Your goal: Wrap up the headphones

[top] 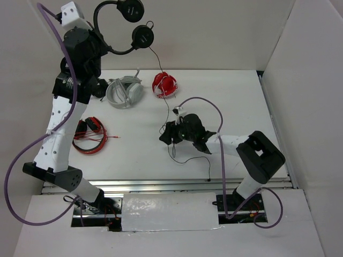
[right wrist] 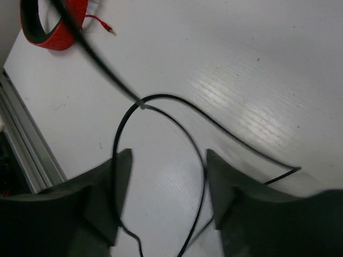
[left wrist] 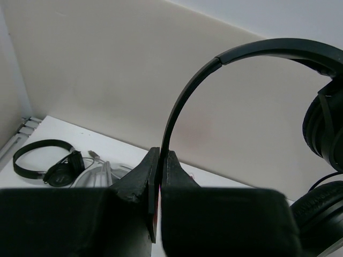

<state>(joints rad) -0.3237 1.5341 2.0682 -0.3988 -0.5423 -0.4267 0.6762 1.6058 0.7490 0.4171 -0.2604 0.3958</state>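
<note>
Matt black plastic headphones (left wrist: 185,96), thin smooth black cable (right wrist: 161,96), white counter (right wrist: 241,53) with faintly ribbed sheen, dull dark plastic fingers (right wrist: 107,198), bare metal rail (top: 187,185) along near edge

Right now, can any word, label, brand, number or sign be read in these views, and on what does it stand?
None can be read. The headphones in the left end effector show no legible marking; any on the earcup discs is too small to tell. The grey-white headphones and the red bundle show none either.

Black headphones (top: 143,36) hang aloft at far left, headband arched; their thin cable (right wrist: 158,97) drops, looping on the surface at centre.
</note>
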